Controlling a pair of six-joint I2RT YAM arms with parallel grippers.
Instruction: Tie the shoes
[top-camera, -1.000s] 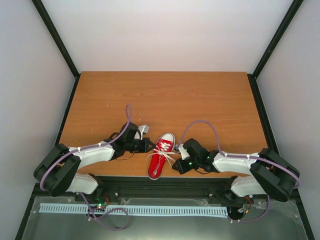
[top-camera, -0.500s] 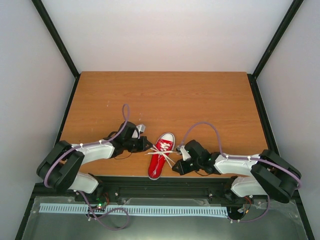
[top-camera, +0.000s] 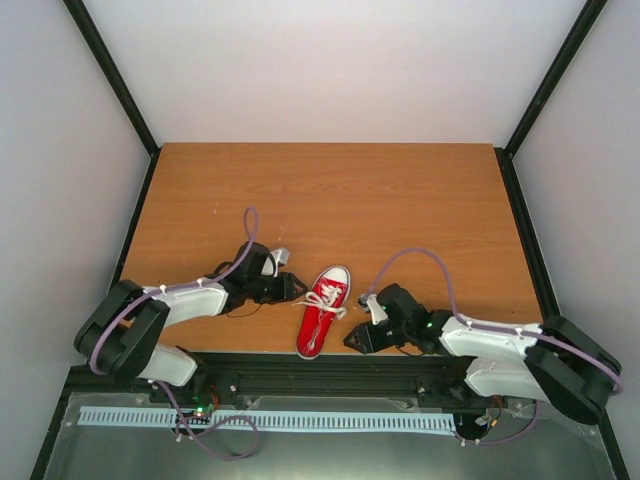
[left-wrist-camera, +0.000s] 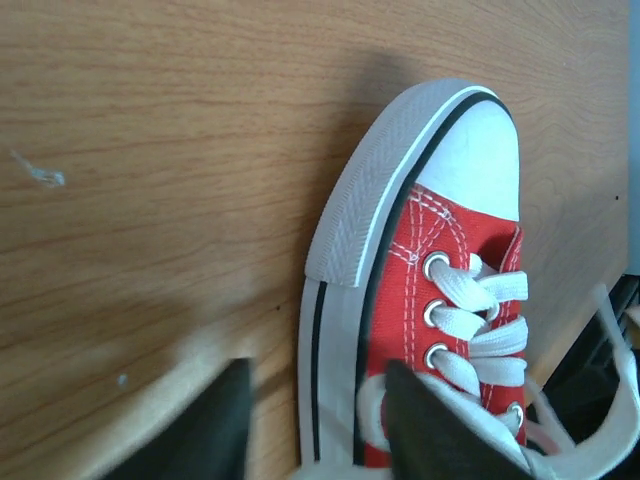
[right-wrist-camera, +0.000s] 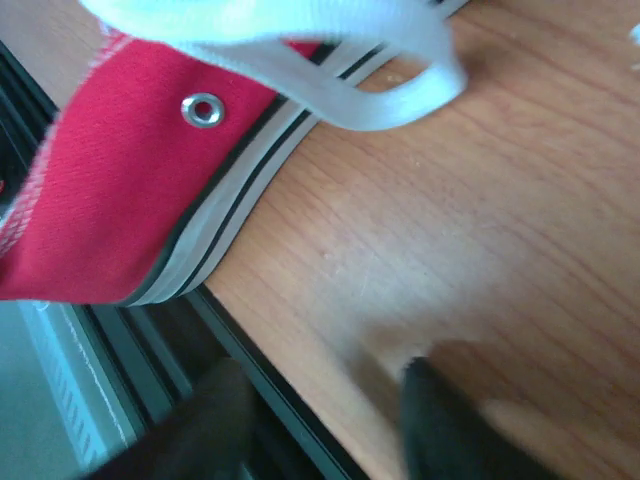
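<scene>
The red sneaker (top-camera: 322, 312) is set on the table (top-camera: 330, 190) at its near edge, about midway along it. The heel lies at that edge and the white toe cap is turned toward the far edge, tilted slightly right. This placement puts it between the two arm bases, so that each side of it can be reached by one arm.

The white laces (top-camera: 326, 297) are gathered in a bunch over the eyelets. Whether a finished bow is formed cannot be told from above. In the right wrist view a loop (right-wrist-camera: 390, 100) of lace is seen draped over the sole and resting on the wood.

The left gripper (top-camera: 299, 287) is held low just beside the sneaker's left side, aimed across it. Its dark fingers (left-wrist-camera: 205, 430) are seen slightly parted, with only wood and the sole's rim behind the gap, and nothing is gripped. The right gripper (top-camera: 351, 341) is held low near the sneaker's right side, by the heel and close to the near edge. Its blurred fingers (right-wrist-camera: 445, 425) are likewise narrowly parted over bare wood, and no lace is held.

With both pincers empty and set on opposite sides, a sideways pull on the laces is judged to be just over, the laces having been let go. Whether the knot needs more tightening cannot be settled here.
</scene>
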